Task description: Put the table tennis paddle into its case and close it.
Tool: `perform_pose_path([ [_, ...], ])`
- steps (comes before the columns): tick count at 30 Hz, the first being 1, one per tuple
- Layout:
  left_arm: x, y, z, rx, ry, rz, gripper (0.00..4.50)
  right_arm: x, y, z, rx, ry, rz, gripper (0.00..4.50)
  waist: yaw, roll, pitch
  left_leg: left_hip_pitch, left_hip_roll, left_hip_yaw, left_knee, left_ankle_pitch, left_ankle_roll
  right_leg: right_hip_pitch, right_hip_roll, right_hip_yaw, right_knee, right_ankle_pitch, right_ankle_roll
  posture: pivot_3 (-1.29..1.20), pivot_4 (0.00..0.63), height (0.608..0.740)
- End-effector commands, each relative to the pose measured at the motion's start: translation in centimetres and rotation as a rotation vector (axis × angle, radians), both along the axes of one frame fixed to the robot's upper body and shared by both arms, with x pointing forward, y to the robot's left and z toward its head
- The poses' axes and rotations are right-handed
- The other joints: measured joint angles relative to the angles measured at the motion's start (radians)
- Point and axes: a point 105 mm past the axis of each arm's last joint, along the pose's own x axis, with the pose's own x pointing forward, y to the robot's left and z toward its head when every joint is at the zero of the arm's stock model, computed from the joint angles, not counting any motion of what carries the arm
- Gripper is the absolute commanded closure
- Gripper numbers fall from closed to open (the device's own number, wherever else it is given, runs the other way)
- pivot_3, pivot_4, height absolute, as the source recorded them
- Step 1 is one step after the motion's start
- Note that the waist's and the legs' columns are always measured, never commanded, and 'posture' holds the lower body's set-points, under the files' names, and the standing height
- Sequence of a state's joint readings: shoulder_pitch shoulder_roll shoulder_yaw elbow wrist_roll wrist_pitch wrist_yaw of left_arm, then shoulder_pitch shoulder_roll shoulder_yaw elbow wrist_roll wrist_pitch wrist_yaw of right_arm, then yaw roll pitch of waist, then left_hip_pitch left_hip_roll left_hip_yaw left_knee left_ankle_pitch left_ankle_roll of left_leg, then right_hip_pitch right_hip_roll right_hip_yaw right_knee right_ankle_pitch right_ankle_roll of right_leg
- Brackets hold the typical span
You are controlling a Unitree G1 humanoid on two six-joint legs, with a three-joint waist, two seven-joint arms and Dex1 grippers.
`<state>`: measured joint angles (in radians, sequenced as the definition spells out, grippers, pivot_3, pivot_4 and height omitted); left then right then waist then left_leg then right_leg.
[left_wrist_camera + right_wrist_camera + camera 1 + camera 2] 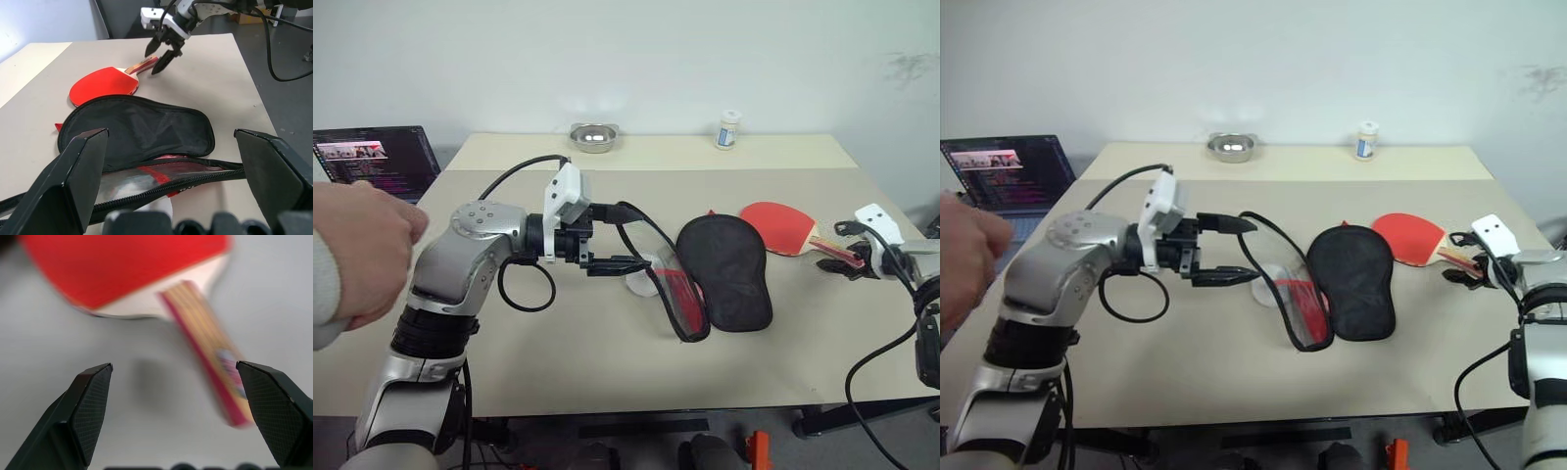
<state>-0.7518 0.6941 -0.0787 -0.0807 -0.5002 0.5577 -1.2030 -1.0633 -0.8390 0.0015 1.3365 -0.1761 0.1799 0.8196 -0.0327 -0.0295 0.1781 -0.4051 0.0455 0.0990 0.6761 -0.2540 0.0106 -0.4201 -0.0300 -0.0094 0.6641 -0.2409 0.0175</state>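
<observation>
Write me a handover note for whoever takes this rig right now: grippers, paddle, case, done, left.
Left gripper: open, empty, at the open zip edge of the case, one finger at the raised flap.
Right gripper: open, empty, poised just above the paddle's handle, not gripping it.
Table tennis paddle: flat on the table, red face up, partly behind the case's far side, handle toward the right gripper.
Case: lies unzipped, black side up, flap lifted on the robot's left side.
Done: case is open.
Left: grasp the paddle, slide it into the case, zip it shut.
Note: a person's hand is at the robot's left edge.
</observation>
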Motion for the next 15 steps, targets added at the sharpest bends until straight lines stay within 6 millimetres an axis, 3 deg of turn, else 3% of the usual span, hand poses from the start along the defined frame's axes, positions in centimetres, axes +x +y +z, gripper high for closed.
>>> perform_pose_path([
  [1, -0.1, -0.7, 1.1, -0.006, -0.058, -0.031, 0.0, -0.7, -3.2, 1.4, -0.099, -0.068, -0.137, 0.05, 0.0, 0.0, 0.0, 0.0, 0.0, 0.0, 0.0, 0.0, 0.0, 0.0, 0.0, 0.0, 0.0, 0.0, 0.0, 0.0, 0.15, 0.74],
  [6, 0.0, -0.7, 1.1, -0.004, -0.06, -0.036, 0.0, -1.2, -3.8, 0.6, -0.151, -0.038, -0.139, 0.05, -0.006, 0.0, 0.0, 0.0, 0.0, 0.001, 0.0, 0.0, 0.0, 0.0, 0.0, 0.001, 0.0, 0.0, 0.0, 0.0, 0.15, 0.74],
  [15, -0.1, -0.6, 1.2, -0.003, -0.062, -0.035, 0.0, -0.2, -2.8, 1.3, -0.084, -0.109, -0.142, 0.05, -0.007, 0.001, 0.0, 0.0, 0.0, 0.001, 0.0, 0.0, 0.0, 0.0, 0.0, 0.001, 0.0, 0.0, 0.0, 0.0, 0.15, 0.74],
])
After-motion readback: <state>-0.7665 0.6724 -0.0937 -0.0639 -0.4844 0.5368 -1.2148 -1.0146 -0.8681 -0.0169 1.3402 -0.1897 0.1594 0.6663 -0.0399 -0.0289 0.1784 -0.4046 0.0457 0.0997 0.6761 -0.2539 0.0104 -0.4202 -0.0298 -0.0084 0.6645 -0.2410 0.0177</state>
